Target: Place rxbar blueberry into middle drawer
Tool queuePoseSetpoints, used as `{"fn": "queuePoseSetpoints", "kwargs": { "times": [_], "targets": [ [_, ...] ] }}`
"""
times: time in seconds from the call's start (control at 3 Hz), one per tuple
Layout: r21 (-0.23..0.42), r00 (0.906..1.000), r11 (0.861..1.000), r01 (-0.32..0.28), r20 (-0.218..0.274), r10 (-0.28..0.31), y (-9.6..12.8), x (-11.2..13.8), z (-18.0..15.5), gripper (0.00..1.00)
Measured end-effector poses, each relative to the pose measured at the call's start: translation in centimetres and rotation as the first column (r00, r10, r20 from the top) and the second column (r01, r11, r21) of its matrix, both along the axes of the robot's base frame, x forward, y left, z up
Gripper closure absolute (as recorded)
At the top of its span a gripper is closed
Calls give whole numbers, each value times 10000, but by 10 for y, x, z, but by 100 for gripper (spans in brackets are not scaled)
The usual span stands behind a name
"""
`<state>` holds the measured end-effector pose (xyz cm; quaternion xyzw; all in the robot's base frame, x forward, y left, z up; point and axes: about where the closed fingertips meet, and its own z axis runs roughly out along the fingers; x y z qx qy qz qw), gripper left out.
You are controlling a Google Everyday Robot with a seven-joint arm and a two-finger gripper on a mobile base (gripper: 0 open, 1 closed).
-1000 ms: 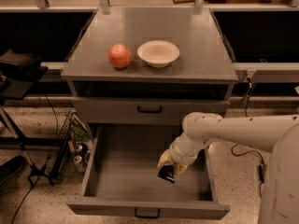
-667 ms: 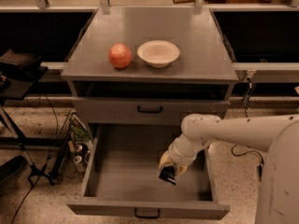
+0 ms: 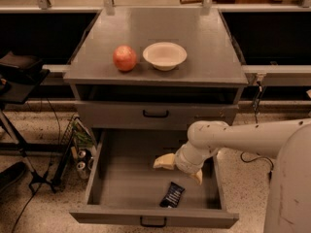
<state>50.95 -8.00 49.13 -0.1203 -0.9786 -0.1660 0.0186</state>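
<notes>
Inside the middle drawer point(image 3: 124, 178), the tool point(image 3: 178, 172) and arm point(image 3: 243, 137) hide part of its floor.

Navy-black bar point(image 3: 172, 194), pale lettering, on plain grey tray of drawer point(image 3: 121, 178); handle point(image 3: 153, 222) black. Over the tray, just beside the bar: gripper point(image 3: 177, 171), cream-yellow jaws spread apart; arm point(image 3: 252, 137) white, faint dark specks. Grey tabletop point(image 3: 209, 47). Red-orange fruit point(image 3: 125, 58). Off-white bowl point(image 3: 164, 55). Floor point(image 3: 43, 212) speckled beige.

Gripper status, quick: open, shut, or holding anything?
Gripper: open, holding nothing, over the middle drawer; the rxbar blueberry lies on the drawer floor, apart from it.
</notes>
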Motion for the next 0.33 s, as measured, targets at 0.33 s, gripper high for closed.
{"fn": "queuePoseSetpoints", "kwargs": {
  "times": [0.33],
  "targets": [
    [0, 10000, 10000, 8, 7, -8, 0, 0, 0, 0]
  ]
}}
